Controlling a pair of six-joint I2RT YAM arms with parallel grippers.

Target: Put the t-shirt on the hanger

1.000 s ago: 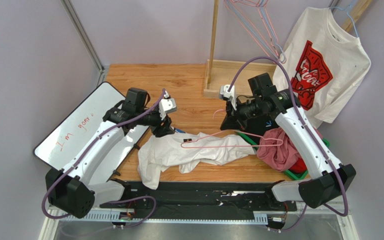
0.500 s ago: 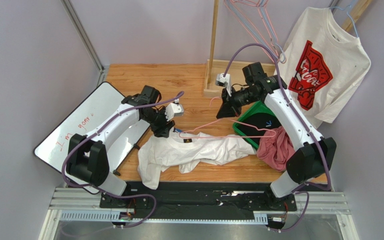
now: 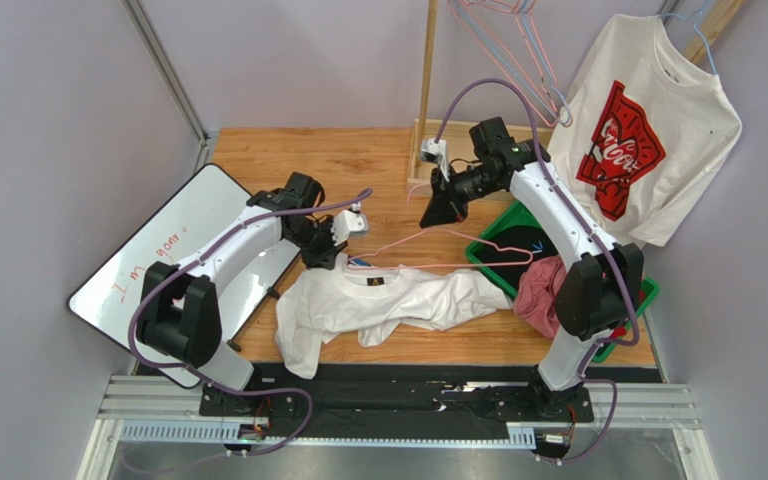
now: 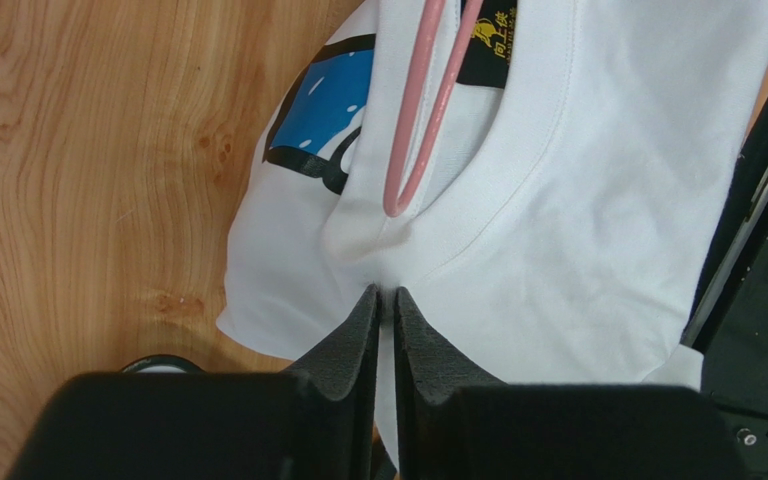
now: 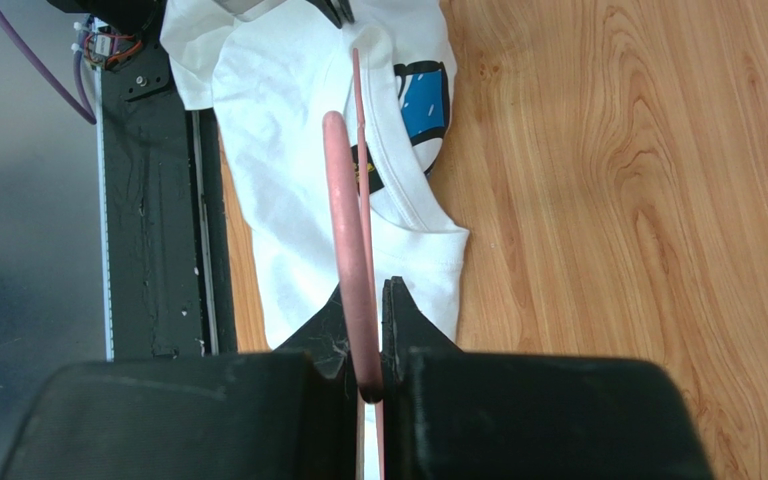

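My left fingers (image 4: 356, 335) pinch the t-shirt (image 4: 578, 200) collar; my right fingers (image 5: 405, 325) hold the pink hanger (image 5: 341, 190), tip just in the neck hole. Lots left, I think.

top: we look down on the table (image 3: 288, 150) from above its near edge, wide | left wrist: close, straight down on the t-shirt (image 4: 578, 200) collar | right wrist: close, along the hanger (image 5: 342, 200) | all share that collar
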